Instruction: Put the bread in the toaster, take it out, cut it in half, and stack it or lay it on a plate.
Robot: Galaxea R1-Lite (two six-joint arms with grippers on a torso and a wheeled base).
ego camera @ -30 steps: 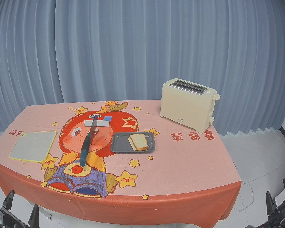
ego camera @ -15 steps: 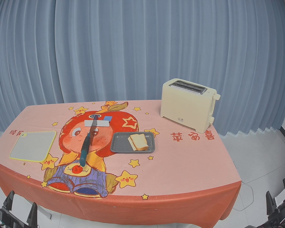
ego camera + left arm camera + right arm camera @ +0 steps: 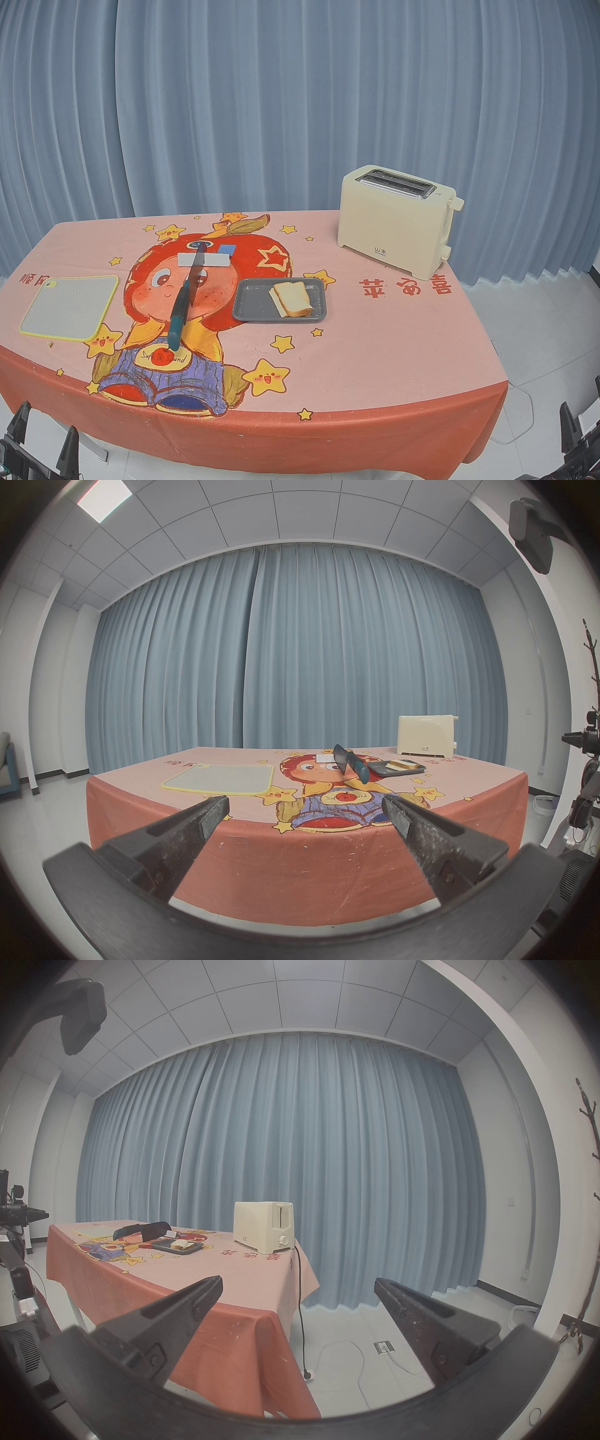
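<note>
Left hand (image 3: pixel 304 805) and right hand (image 3: pixel 297 1284) hang spread wide and empty off the table's (image 3: pixel 387 350) near edge, while the bread (image 3: pixel 292 299) waits on its tray (image 3: pixel 250 306) between knife (image 3: pixel 181 306) and toaster (image 3: pixel 394 219), handy for me.

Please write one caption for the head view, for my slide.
Bread slices on a grey tray, knife beside it, toaster farther back.

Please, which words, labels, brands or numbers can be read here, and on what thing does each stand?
On the toaster: a small dark mark low on its front, too small to read.
On the tablecloth: three large red characters before the toaster, upside down and stylised, not surely readable.
Beside the cutting board: more red signs, partly cut off, unreadable.
On the printed figure, at its chest: tiny lettering, too small.
No numbers.
</note>
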